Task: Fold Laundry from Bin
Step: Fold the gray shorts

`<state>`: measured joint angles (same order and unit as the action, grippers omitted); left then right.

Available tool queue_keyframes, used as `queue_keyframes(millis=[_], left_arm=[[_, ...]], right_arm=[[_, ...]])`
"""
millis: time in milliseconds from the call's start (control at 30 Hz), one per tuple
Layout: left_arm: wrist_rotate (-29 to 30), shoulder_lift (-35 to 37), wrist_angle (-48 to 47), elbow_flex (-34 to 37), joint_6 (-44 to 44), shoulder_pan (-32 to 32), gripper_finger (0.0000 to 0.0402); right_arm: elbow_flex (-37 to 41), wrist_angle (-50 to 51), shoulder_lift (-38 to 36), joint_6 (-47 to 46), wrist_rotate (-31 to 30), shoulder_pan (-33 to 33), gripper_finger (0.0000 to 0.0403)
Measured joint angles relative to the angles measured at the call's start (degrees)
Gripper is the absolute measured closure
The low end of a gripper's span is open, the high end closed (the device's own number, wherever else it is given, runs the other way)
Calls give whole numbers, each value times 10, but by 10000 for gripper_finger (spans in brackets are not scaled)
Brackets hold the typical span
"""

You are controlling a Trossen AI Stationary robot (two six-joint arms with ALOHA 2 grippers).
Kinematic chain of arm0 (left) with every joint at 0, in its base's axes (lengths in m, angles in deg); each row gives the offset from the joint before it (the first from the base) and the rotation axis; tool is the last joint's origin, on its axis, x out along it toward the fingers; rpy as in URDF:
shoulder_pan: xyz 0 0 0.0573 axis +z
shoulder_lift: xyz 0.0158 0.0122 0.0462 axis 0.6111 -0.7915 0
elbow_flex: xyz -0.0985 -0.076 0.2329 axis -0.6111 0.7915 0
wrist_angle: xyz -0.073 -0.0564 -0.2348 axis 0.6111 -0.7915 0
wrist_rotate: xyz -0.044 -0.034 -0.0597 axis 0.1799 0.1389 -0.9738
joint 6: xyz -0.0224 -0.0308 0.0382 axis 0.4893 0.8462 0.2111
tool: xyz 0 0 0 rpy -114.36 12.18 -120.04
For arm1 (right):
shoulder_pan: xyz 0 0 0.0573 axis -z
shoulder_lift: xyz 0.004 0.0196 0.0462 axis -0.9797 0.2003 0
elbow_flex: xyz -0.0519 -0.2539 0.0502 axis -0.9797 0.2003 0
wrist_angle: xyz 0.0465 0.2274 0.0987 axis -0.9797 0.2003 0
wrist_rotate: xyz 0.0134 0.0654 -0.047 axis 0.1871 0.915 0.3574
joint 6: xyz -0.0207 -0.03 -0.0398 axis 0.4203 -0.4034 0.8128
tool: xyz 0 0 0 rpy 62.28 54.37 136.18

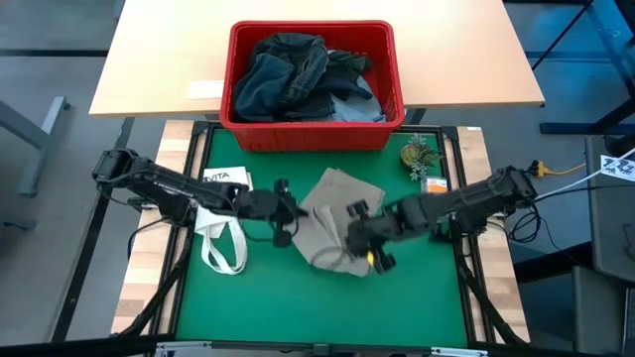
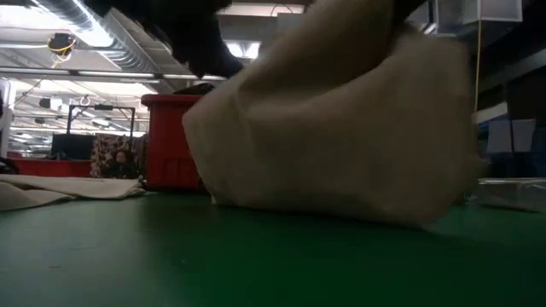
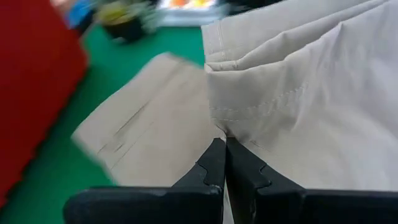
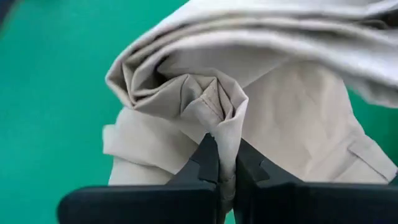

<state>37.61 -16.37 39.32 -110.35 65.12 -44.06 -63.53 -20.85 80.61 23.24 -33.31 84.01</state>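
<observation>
Beige trousers (image 1: 332, 223), mid-table: we note the left tool (image 1: 288, 211) clenched on their left edge, the right tool (image 1: 362, 241) on their near-right edge; long axis between.

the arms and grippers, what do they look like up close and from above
Both arms are black, built of jointed segments with thin black cables along them. The left gripper and right gripper each end in two flat matte-black plastic fingers with stepped, angular edges on a wide black bar. A small yellow part shows near the right gripper. No markings are legible.
</observation>
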Motion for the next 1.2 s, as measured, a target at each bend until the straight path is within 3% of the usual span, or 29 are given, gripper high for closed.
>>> queue_keyframes(millis=[233,433,667,900,1200], left_arm=[[-4,-7,-13,0,0,113,401],[-17,-12,-5,0,-4,176,401],[-46,-16,88,0,-41,189,401],[-21,-22,117,0,-50,196,401],[-6,-95,185,0,-35,204,401]], right_arm=[[69,-21,-27,22,5,123,394],[109,-20,-35,22,18,176,394],[114,-20,-83,35,37,173,394],[117,-20,-140,12,8,179,394],[259,-80,-209,0,-12,221,394]])
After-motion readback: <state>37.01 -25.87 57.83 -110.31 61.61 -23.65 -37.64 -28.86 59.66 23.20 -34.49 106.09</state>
